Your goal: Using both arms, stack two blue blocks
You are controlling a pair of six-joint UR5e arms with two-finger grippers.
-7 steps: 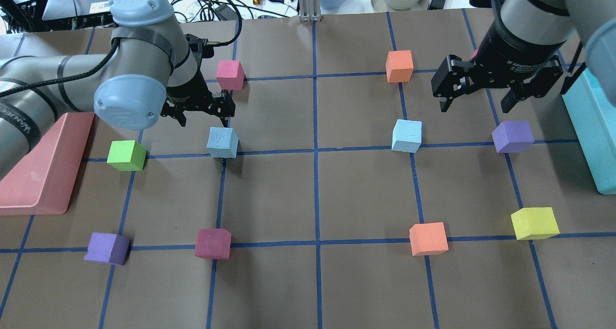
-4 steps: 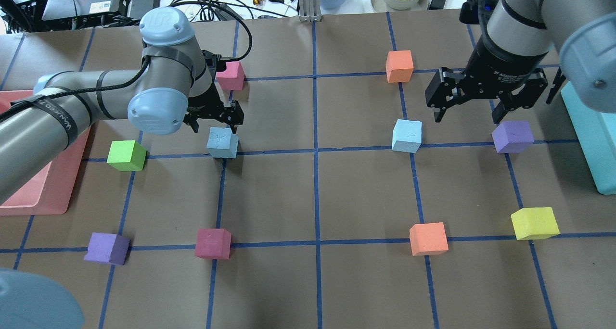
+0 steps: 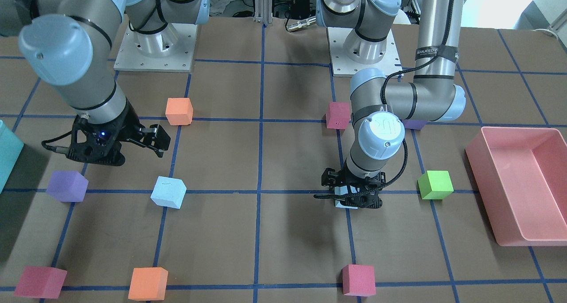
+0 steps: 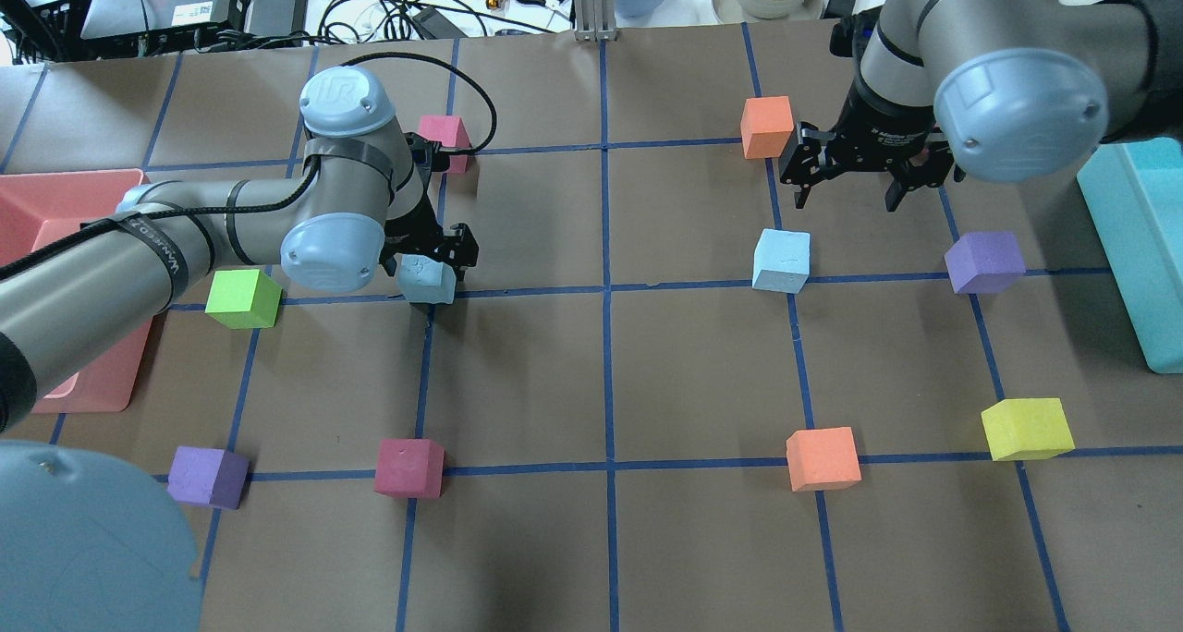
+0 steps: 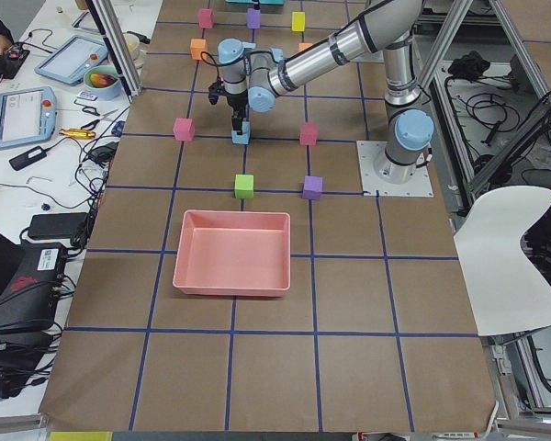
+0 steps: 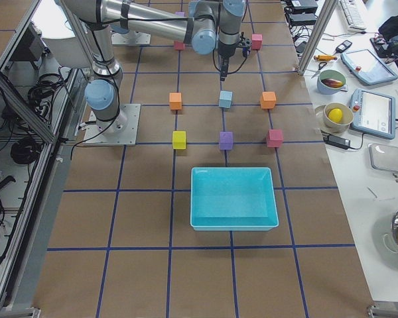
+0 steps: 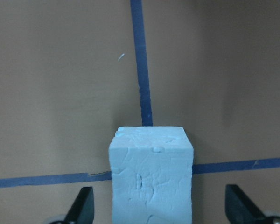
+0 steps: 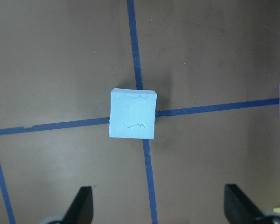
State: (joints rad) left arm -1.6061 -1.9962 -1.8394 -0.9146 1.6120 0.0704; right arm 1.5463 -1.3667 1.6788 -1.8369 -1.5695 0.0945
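Note:
One pale blue block (image 4: 428, 281) sits on a tape crossing at centre-left. My left gripper (image 4: 430, 262) is down around it, open, one finger on each side with gaps showing in the left wrist view (image 7: 159, 210), where the block (image 7: 151, 175) fills the middle. The second blue block (image 4: 782, 261) sits alone at centre-right. My right gripper (image 4: 848, 198) is open and empty, hovering just behind and to the right of it. In the right wrist view the block (image 8: 133, 113) lies ahead of the open fingertips (image 8: 81, 203).
A pink bin (image 4: 37, 207) stands at far left and a teal bin (image 4: 1132, 244) at far right. Other cubes nearby: green (image 4: 242, 297), pink (image 4: 444, 133), orange (image 4: 767, 127), purple (image 4: 984, 262), yellow (image 4: 1026, 429).
My left gripper has come down and forward so its open fingers now straddle the left blue block. My right gripper has moved left and lower, toward the right blue block.

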